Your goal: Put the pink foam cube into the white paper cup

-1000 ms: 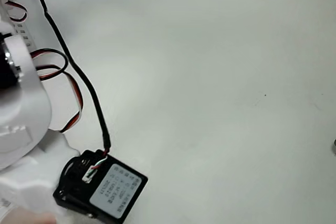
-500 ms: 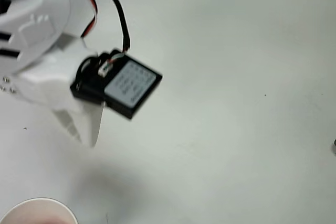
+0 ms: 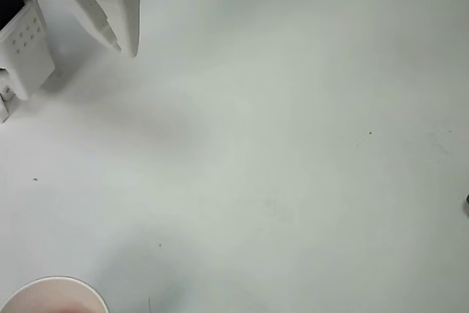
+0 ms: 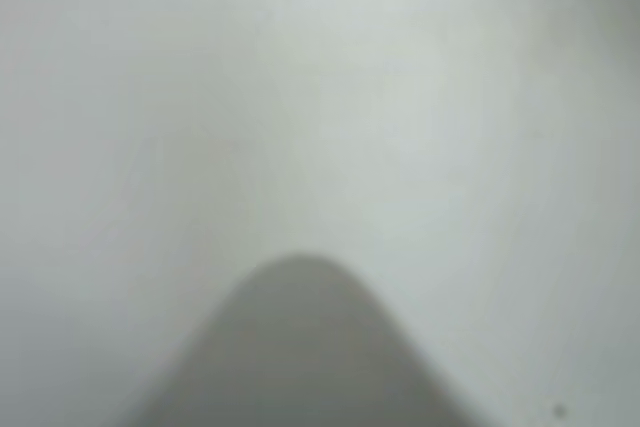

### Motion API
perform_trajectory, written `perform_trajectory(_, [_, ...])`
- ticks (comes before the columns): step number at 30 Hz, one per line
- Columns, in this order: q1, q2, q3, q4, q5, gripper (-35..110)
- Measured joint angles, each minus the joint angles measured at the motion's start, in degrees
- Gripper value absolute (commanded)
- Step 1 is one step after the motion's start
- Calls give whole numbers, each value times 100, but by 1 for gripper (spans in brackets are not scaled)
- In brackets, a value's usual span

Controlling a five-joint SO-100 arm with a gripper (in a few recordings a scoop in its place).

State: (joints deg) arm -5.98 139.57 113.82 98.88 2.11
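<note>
While the white gripper (image 3: 117,23) hung at the overhead view's top-left corner, its fingers apparently together and empty, the white paper cup (image 3: 51,296) sat well apart at the bottom-left edge, directly down-frame. A pinkish tint inside the cup suggested the pink foam cube lay there already.

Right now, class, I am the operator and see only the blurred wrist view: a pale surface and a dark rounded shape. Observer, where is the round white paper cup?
Observer: The round white paper cup sits at the bottom left edge of the overhead view, partly cut off by the frame.
Operator: And the arm's fingers?
Observer: The white fingers are in the top left corner of the overhead view, tips pointing down the picture, far from the cup, above the plain white table.
</note>
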Motion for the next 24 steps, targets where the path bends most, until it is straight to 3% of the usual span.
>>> perform_trajectory(15, [0,3744,4087,-1178,334,0])
perform_trajectory(24, [97,4904,4860,-1327,334,0])
